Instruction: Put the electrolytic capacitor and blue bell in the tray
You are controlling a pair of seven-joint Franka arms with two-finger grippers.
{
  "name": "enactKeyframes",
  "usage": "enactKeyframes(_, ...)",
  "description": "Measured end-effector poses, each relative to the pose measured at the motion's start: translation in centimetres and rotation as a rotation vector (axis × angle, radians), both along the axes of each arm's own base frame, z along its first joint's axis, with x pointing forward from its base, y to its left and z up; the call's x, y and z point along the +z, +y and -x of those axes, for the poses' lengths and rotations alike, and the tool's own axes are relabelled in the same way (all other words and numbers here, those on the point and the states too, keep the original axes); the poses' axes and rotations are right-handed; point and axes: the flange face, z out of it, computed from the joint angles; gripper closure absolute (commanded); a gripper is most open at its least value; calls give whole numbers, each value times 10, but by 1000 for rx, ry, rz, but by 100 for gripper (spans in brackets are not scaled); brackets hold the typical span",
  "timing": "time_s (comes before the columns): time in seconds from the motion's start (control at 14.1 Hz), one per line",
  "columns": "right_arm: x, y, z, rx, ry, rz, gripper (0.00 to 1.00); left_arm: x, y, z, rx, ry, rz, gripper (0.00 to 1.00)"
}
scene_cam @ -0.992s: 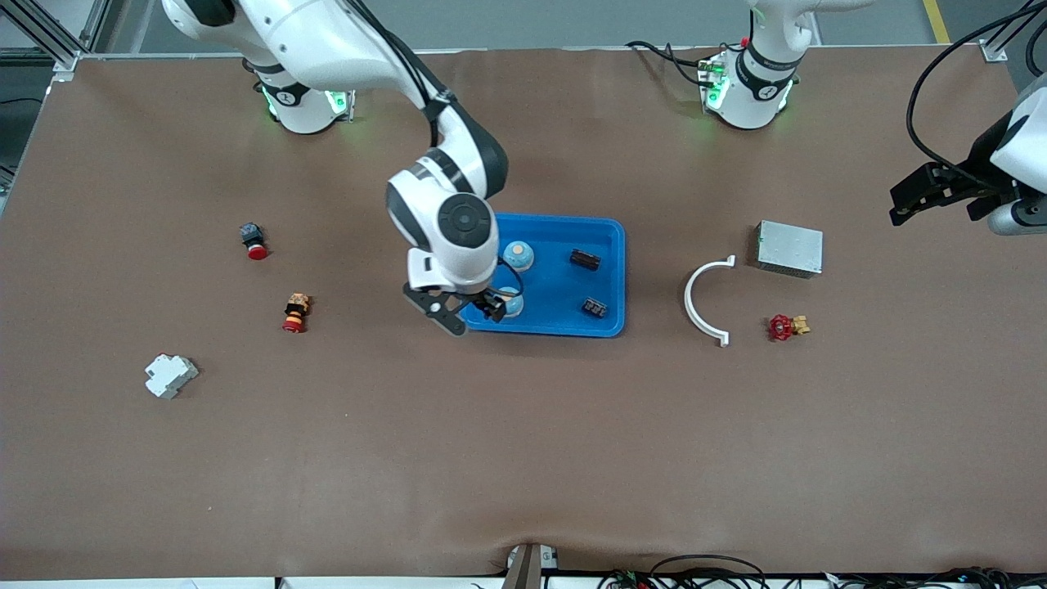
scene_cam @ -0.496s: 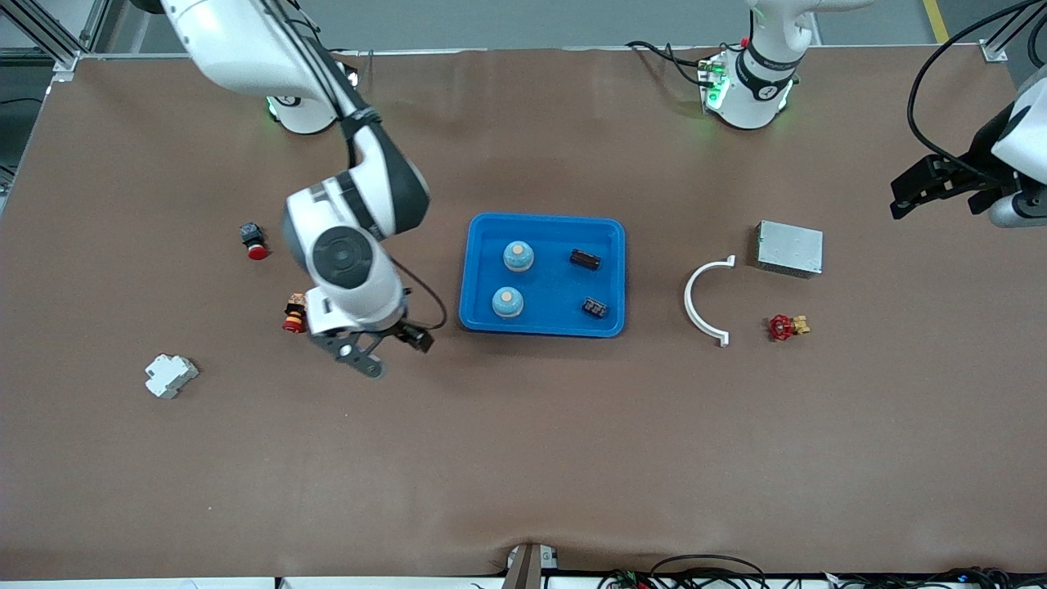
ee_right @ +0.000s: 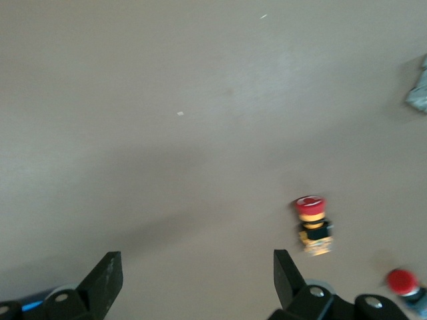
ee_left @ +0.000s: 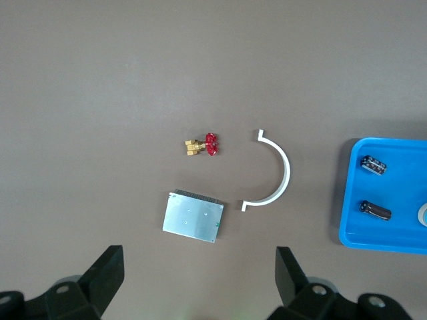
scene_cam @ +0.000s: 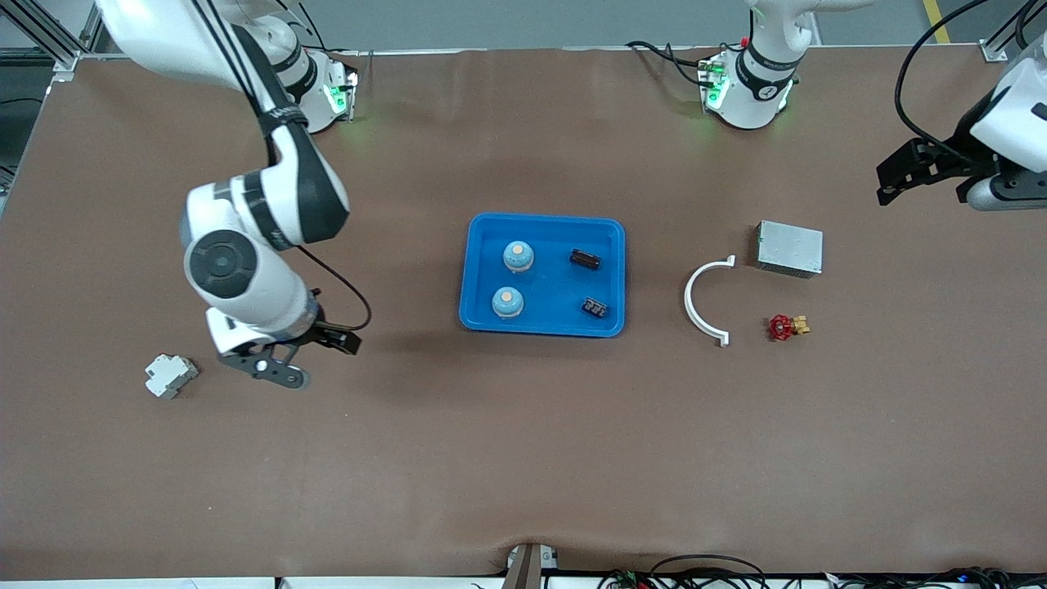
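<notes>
I see right gripper empty, fingers spread, hiding two red buttons | left gripper spread, cut off at desk edge | bells, capacitors in tray

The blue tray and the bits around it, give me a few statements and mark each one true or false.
1. Two blue bells sit in the blue tray. True.
2. The tray holds no dark capacitors. False: two capacitors lie in it, toward the left arm's end.
3. The right end effector is open and holds nothing. True.
4. The white curved piece lies inside the tray. False: it lies on the table between the tray and the grey metal box.
5. The left end effector is shut on the red valve. False: it is open, and the valve lies on the table.
</notes>
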Motion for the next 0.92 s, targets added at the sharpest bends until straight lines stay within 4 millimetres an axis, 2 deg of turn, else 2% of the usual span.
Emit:
enactKeyframes(0.28,35,-78,3,108,-5,-12,0,4,-1,4,-2,-2,-1,0)
enactKeyframes(0.57,84,-143,20,191,-12,-19,0,4,1,4,3,-2,-1,0)
enactKeyframes(0.78,111,-178,34,210,-5,-21,0,4,1,4,3,-2,-1,0)
enactKeyframes(0.92,124,-186,41,208,-10,-21,0,5,1,4,3,-2,-1,0)
